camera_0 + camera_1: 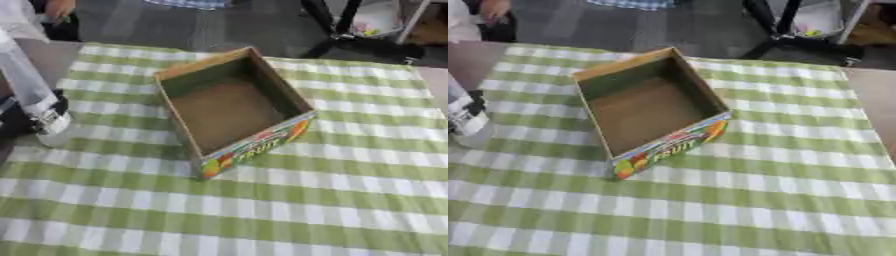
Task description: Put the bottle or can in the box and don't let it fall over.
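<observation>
open cardboard box, printed fruit front, empty | soft green-white checked cloth | clear bottle at left, gripped by dark left hand; fingers unclear

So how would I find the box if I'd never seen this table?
Look at the table with the green and white checked cloth. Near its middle sits an open brown cardboard box, empty inside. Its near side has bright fruit pictures and the word FRUIT, unlike anything else there.

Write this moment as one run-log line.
box: open, empty, on checked cloth | pale cylinder: left edge, outside box | right hand: not in view
</observation>
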